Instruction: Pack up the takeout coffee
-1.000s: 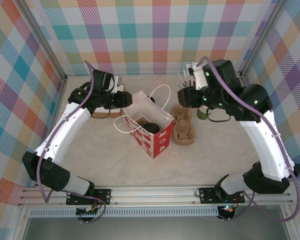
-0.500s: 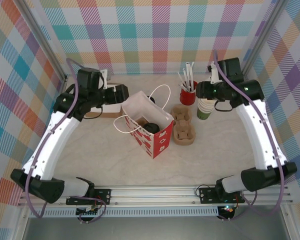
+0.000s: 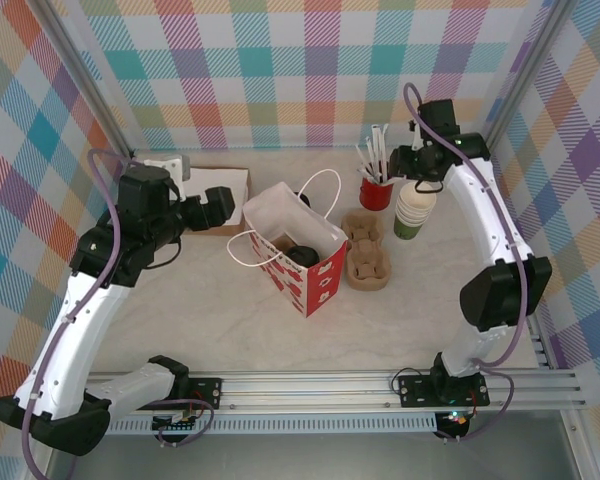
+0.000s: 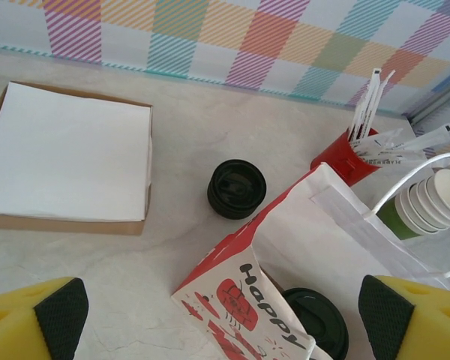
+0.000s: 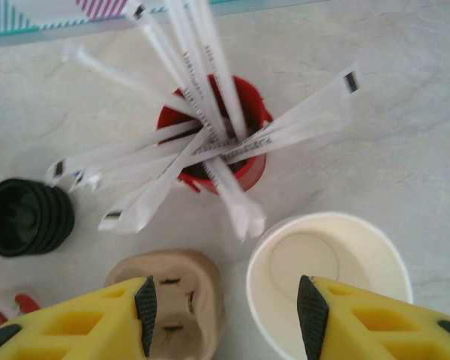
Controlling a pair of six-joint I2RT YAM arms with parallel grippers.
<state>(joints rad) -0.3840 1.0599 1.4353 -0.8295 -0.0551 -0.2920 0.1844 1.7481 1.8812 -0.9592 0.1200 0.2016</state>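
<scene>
Left arm has backed off the bag [image 3: 295,250] toward the left side of the desk [image 3: 200,300]. Right arm has swung off the cup carrier [image 3: 365,250] to the back corner.

Now the left pincer [image 3: 218,205] is spread wide with bare pads and nothing between them, so released. The right pincer [image 5: 229,319] is about half apart, hovering over the red straw cup [image 5: 210,142] and the stack of lidless cups [image 5: 330,274]. Nothing sits between its jaws, so it's empty too.

The takeout coffee [image 4: 315,322] is inside the bag, upright on the bottom with its black lid up; the bag paper hides its green wall. Top view agrees: dark disc down in the open mouth.

The bag stands on its own, mouth gaping, handles flopped outward. That leaves the drop-in path free and keeps the cup lid-up, so it shouldn't spill.

The other dark round thing on the desk just behind the bag is a stack of black lids [image 4: 236,189], ribbed in the right wrist view, not the coffee. The napkin box [image 4: 67,161] sits left of it, apart from the bag.

My read: packing is done or nearly. Both arms are clear of the bag, so nothing tips it. The right arm moving over the straws hints at a straw next, but that's a guess. Risk: snagging a bag handle on any return move.
</scene>
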